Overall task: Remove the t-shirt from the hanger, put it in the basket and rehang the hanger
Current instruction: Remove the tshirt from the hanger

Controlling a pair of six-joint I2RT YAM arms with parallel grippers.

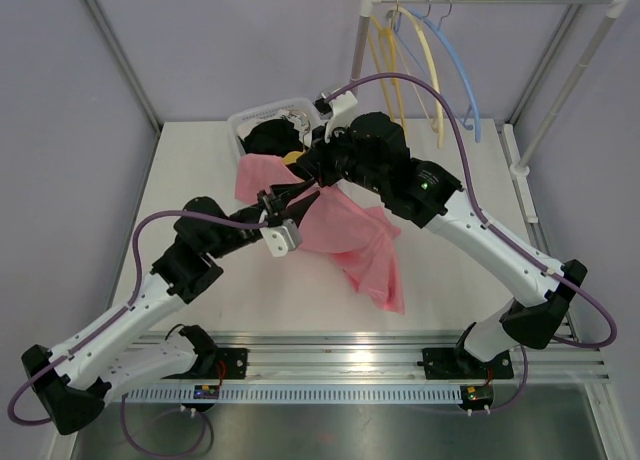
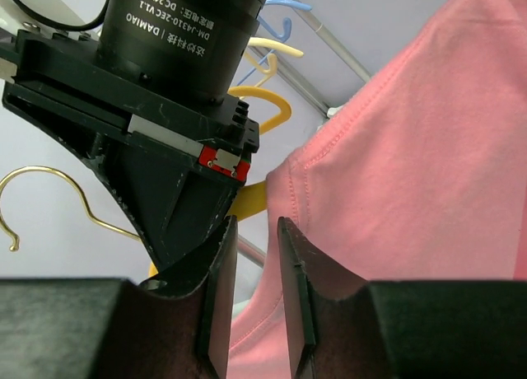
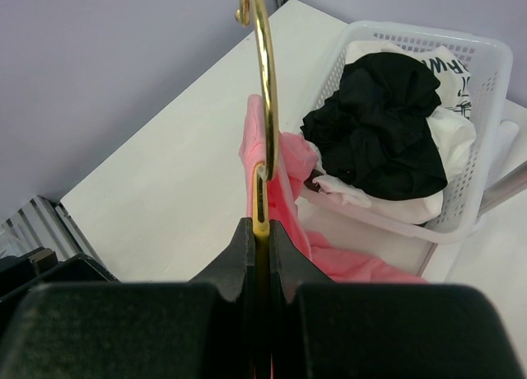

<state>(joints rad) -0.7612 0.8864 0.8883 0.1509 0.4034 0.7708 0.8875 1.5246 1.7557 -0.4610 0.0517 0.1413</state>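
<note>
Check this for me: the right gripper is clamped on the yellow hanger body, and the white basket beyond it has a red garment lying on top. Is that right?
Not quite. The right wrist view shows a black garment, not a red one, on top in the white basket. The rest holds: the right gripper is clamped on the yellow hanger body.

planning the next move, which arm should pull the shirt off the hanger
Left, probably. The left gripper is open beside the pink t-shirt, free to pull it; the right gripper is shut on the hanger body.
</note>
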